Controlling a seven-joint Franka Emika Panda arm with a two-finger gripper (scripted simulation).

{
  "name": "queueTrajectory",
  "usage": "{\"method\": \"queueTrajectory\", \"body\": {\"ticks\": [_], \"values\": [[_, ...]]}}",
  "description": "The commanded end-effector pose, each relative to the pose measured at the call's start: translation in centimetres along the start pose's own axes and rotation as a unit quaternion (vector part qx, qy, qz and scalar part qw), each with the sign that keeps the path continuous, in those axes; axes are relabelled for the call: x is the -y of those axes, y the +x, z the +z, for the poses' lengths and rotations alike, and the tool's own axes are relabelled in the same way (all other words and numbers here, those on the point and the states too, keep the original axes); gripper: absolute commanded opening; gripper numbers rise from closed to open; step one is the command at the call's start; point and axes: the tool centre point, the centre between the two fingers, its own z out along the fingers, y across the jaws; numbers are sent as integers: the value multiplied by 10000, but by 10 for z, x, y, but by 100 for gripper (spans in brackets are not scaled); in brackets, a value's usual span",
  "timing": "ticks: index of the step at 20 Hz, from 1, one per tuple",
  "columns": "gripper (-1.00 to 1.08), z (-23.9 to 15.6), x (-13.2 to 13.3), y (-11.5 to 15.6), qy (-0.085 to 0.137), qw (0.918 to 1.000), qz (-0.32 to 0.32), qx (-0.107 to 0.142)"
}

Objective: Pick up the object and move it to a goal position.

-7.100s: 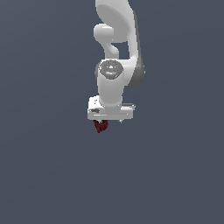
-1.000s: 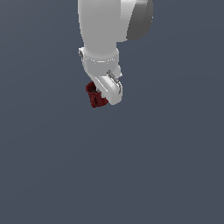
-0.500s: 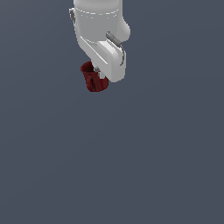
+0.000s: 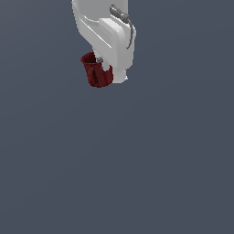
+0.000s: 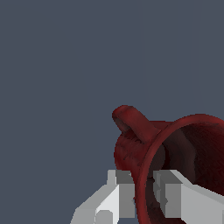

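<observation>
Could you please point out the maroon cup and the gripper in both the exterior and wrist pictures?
maroon cup [image 4: 94, 73]: exterior view, on its outer wall.
maroon cup [image 5: 131, 151]: wrist view, on its outer wall below the handle-like bump.
gripper [image 5: 142, 192]: wrist view, midway between the fingertips, which pinch the rim.
gripper [image 4: 104, 66]: exterior view, at the cup's rim.

White arm reaching down from the top of the exterior view, its wrist tilted toward that view's left. Gripper at the lower end, its fingers closed across the rim of the cup, one finger outside the wall and one inside.
</observation>
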Motion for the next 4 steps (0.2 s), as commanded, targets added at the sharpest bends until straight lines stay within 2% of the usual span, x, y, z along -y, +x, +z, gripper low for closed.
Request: {"method": "queueTrajectory", "body": {"ticks": [1, 4], "values": [[-100, -6, 0, 0, 9, 10000, 1, -6], [-100, -7, 0, 1, 9, 10000, 1, -6]]}}
